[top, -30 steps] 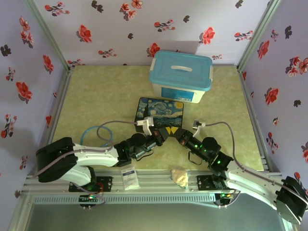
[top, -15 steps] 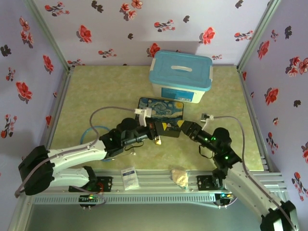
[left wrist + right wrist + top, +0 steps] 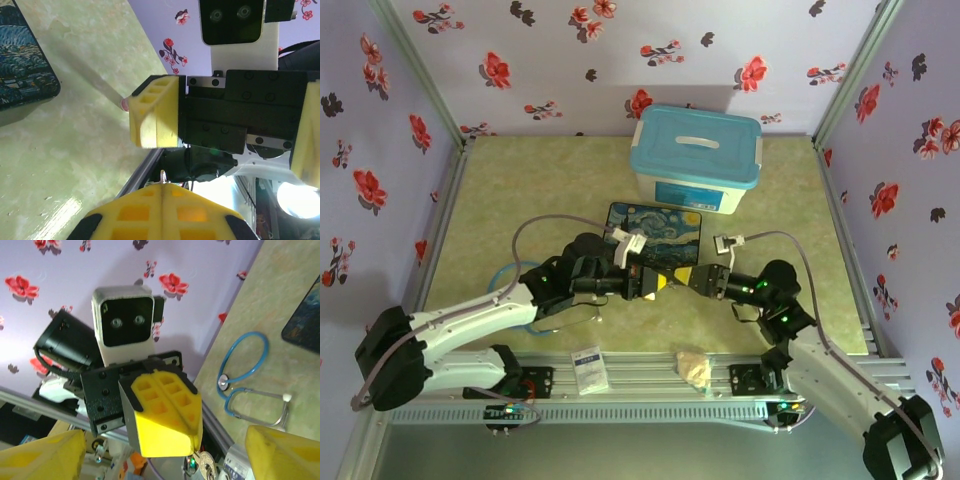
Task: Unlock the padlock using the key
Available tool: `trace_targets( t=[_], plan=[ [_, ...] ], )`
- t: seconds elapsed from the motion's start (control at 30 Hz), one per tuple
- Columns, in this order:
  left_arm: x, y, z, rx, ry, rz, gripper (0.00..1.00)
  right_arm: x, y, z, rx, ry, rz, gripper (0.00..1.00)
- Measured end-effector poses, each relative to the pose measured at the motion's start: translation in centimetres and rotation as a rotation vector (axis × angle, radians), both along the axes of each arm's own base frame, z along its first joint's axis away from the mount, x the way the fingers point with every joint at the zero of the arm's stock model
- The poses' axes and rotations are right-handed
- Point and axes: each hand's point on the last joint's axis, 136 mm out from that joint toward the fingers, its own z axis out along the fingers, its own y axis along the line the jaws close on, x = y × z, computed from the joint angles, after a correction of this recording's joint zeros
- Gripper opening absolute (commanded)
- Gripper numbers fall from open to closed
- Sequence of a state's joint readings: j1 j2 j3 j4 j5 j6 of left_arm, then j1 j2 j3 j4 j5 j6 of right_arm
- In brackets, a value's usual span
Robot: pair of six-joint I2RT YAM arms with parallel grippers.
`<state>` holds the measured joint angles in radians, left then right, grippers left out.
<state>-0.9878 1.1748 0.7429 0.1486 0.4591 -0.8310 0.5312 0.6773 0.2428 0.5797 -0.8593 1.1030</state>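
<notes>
My left gripper (image 3: 658,282) hovers just in front of the painted tin (image 3: 655,228), jaws pressed together. From the tip of its fingers (image 3: 165,410) dangles the key (image 3: 205,466), a small gold-silver piece with a ring. In the left wrist view a thin sliver of it (image 3: 162,176) sticks out past the shut left gripper (image 3: 162,187). My right gripper (image 3: 692,278) faces it tip to tip and stands open, one yellow finger (image 3: 155,112) on each side and nothing between them. The padlock is out of view.
A white box with a blue lid (image 3: 695,160) stands behind the tin. A blue stethoscope (image 3: 245,370) lies on the mat under my left arm. A small card (image 3: 588,368) and a pale packet (image 3: 695,368) rest on the front rail.
My right gripper has gone from shut to open and swung to point left at the left gripper. My left arm has moved only a little, its gripper still shut.
</notes>
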Motion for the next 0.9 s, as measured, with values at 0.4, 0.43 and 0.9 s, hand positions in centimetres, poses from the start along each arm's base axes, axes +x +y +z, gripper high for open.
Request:
trace_targets(
  t=[0.4, 0.43, 0.9],
  plan=[
    [-0.3, -0.4, 1.6, -0.029, -0.009, -0.032, 0.00, -1.2, 0.7, -0.4, -0.013, -0.014, 0.069, 0.41],
    [-0.4, -0.4, 1.6, -0.028, -0.009, -0.032, 0.00, -1.3, 0.7, -0.3, -0.012, -0.016, 0.071, 0.37],
    [-0.5, -0.5, 2.1, -0.049, -0.011, -0.046, 0.00, -1.2, 0.7, -0.3, -0.009, -0.025, 0.070, 0.11]
  ],
)
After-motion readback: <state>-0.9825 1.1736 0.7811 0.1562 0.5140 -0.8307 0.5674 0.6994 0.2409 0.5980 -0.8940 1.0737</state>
